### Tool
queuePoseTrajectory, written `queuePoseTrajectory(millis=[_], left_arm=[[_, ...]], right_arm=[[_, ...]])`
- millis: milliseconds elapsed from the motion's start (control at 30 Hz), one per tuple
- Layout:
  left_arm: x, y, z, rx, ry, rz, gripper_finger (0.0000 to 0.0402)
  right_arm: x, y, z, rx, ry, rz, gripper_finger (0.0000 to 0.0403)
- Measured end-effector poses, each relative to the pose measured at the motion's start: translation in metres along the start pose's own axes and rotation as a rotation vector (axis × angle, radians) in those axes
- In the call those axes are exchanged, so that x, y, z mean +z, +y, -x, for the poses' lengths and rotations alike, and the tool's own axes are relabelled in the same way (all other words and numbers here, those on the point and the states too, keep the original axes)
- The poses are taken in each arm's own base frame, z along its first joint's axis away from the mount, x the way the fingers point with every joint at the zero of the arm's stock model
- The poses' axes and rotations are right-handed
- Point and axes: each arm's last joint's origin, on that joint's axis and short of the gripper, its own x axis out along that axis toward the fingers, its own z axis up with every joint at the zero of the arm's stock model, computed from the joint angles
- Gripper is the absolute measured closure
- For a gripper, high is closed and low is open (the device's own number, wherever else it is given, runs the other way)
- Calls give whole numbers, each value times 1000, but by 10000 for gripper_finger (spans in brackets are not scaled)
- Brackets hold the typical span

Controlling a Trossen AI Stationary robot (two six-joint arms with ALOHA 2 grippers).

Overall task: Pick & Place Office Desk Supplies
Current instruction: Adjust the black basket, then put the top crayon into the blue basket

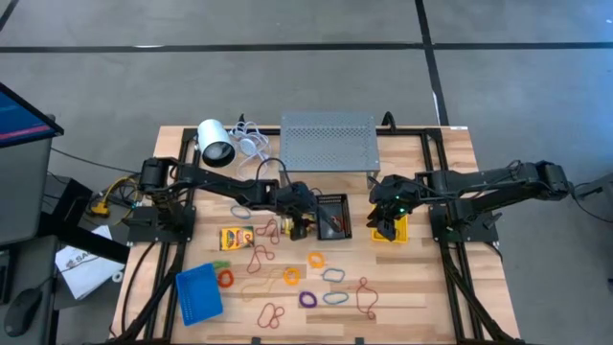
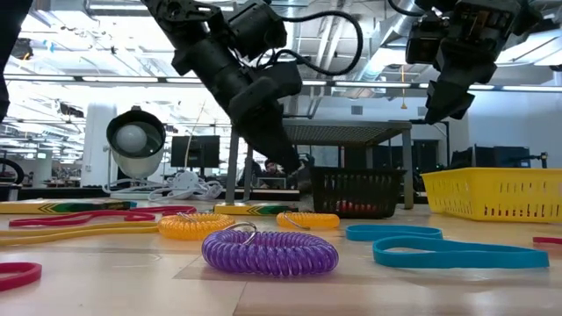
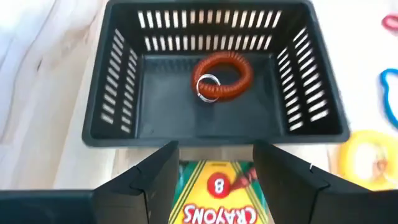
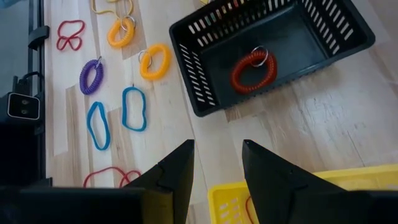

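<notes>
Wooden surface (image 1: 421,287) carried scattered bands. Left hand (image 3: 214,177) hovered, part-open and empty, over a crayon box (image 3: 217,199) just beside the black bin (image 3: 214,74), which held a red coil band (image 3: 224,74). Right hand (image 4: 217,168), part-open and empty, hovered over the yellow bin (image 4: 298,199).

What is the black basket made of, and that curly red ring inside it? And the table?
The black basket looks like moulded plastic with a matte finish: thin slotted walls and a smooth floor. The curly red ring seems to be a stretchy plastic coil, ribbed like a spring, with a shiny metal key ring on it. The table looks like pale wood, showing grain and plank seams.
</notes>
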Motion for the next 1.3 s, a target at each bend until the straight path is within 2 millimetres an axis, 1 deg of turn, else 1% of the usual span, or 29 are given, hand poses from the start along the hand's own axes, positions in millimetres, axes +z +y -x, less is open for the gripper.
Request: queuePoseTrajectory(millis=[67,333,367,433,533,600,667,733,800,933,1067,1167,1233,1300], left_arm=[[0,0,-4,-2,-12,0,202],[-12,-1,-21,-16,54,-1,202],[-10,-1,-20,-12,52,-2,202],[-3,-1,-12,2,24,-2,202],[10,1,10,55,-34,-10,202],[14,3,22,71,-36,-20,202],[14,5,28,82,-24,-13,202],[12,7,29,85,-1,-2,202],[6,8,28,79,59,6,202],[-7,6,25,21,177,1,202],[-13,5,26,6,245,-21,199],[-15,4,26,-64,259,-13,187],[-16,3,25,-118,270,-19,173],[-17,1,25,-136,276,-26,155]], right_arm=[[0,0,0,2,-3,1,272],[1,1,0,12,-12,-5,272],[1,1,0,21,-8,-8,272],[1,1,0,30,-4,-16,272],[1,2,0,51,7,-22,272],[0,3,0,54,10,-18,272],[0,4,0,59,11,-12,272],[0,5,0,61,11,-12,272],[0,5,0,62,12,-12,272],[-1,6,0,65,14,-6,272],[-1,6,-1,72,18,1,272],[-1,6,0,74,17,3,272],[-1,6,-1,73,18,3,272],[-1,6,0,78,19,3,272]])
